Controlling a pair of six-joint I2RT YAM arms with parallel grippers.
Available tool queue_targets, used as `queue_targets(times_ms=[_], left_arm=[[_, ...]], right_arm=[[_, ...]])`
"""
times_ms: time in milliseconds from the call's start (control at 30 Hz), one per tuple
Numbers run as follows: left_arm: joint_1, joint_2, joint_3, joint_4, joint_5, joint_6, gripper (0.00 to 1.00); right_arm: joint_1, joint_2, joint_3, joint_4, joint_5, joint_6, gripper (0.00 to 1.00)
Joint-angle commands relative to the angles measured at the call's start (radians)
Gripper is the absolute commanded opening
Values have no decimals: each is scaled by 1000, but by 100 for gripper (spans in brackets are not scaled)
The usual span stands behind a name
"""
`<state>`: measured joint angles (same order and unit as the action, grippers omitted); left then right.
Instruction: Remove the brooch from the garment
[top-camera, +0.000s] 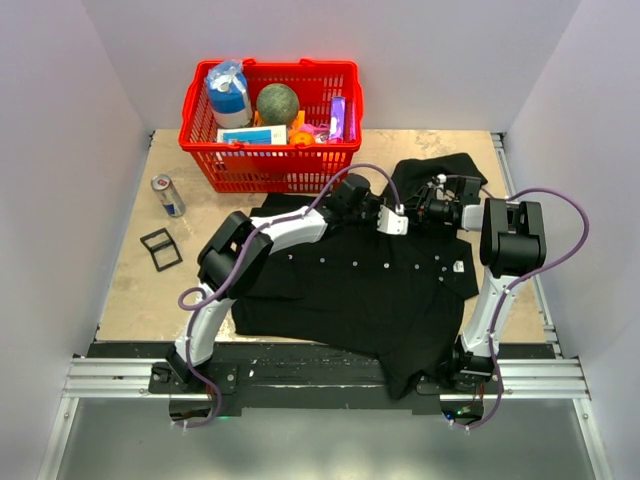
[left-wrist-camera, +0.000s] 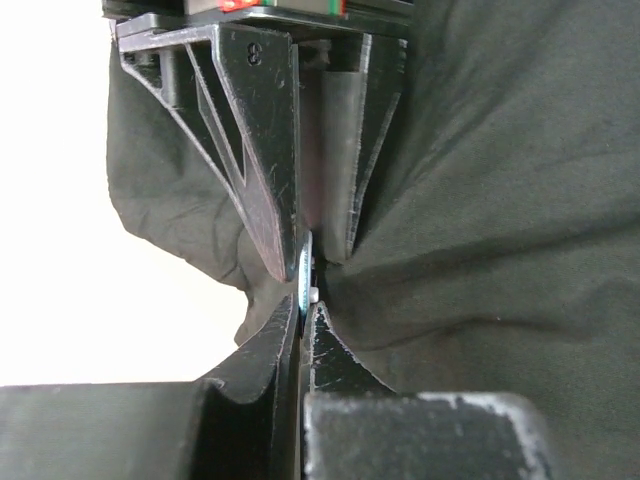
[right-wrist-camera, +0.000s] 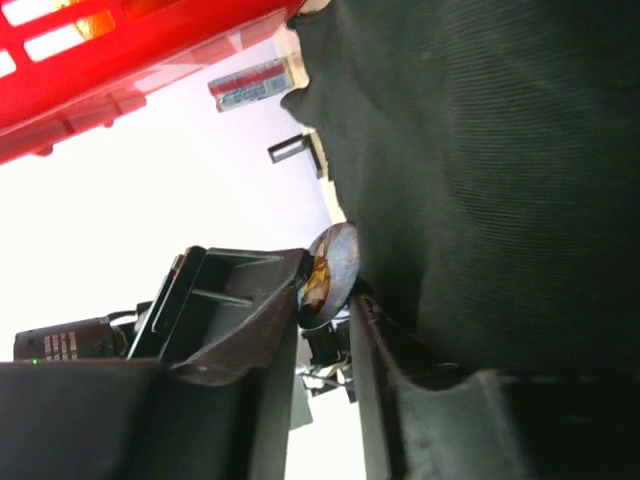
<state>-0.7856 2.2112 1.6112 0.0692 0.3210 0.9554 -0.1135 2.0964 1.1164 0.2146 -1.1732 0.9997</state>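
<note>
The black garment (top-camera: 350, 290) lies spread on the table, its upper part lifted between the two grippers. In the left wrist view my left gripper (left-wrist-camera: 303, 305) is shut on the brooch (left-wrist-camera: 304, 270), a thin disc seen edge-on, with the garment (left-wrist-camera: 500, 200) bunched behind it. My right gripper (right-wrist-camera: 330, 290) faces it with its jaws apart. The brooch (right-wrist-camera: 330, 272) shows as a round disc with a coloured face between the right gripper's tips, against the garment (right-wrist-camera: 500, 150). From above, the left gripper (top-camera: 406, 216) and right gripper (top-camera: 426, 212) meet tip to tip and hide the brooch.
A red basket (top-camera: 270, 172) holding several items stands at the back of the table. A drinks can (top-camera: 168, 196) and a small black square frame (top-camera: 161, 249) lie at the left. Walls close in both sides.
</note>
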Motion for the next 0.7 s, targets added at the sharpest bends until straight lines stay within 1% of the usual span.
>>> queue_targets(times_ms=[0,133,167,200,233,267,333,367,433,500,533,567,633,667], left_arm=[[14,16,62,72,-17,-71,0],[26,25,84,63,-16,-184,0],[35,30,90,58,-8,-252,0],[42,33,105,55,3,-289,0],[46,36,111,43,7,-329,0],[57,44,124,37,32,-410,0],[72,44,127,38,76,-493,0],[81,45,121,44,99,-571,0],[86,44,118,56,119,-627,0],[86,38,96,75,154,-688,0],[86,30,86,93,165,-707,0],[86,25,69,99,180,-734,0],[89,9,52,115,191,-753,0],[92,1,32,121,205,-770,0]], right_arm=[[8,-13,40,-17,-80,-45,35],[-11,-24,112,-93,-85,-148,41],[-20,-26,129,-122,-83,-226,42],[-25,-27,147,-198,-79,-266,43],[-29,-26,176,-211,-80,-295,43],[-38,-29,184,-212,-83,-334,43],[-46,-30,210,-285,-82,-381,43],[-52,-33,220,-314,-80,-441,43],[-54,-53,232,-377,-71,-490,43],[-54,-79,264,-519,-43,-642,43],[-54,-105,281,-591,18,-724,43],[-51,-114,301,-726,39,-894,43],[-51,-142,336,-808,110,-1060,42],[-51,-153,336,-843,127,-1096,42]])
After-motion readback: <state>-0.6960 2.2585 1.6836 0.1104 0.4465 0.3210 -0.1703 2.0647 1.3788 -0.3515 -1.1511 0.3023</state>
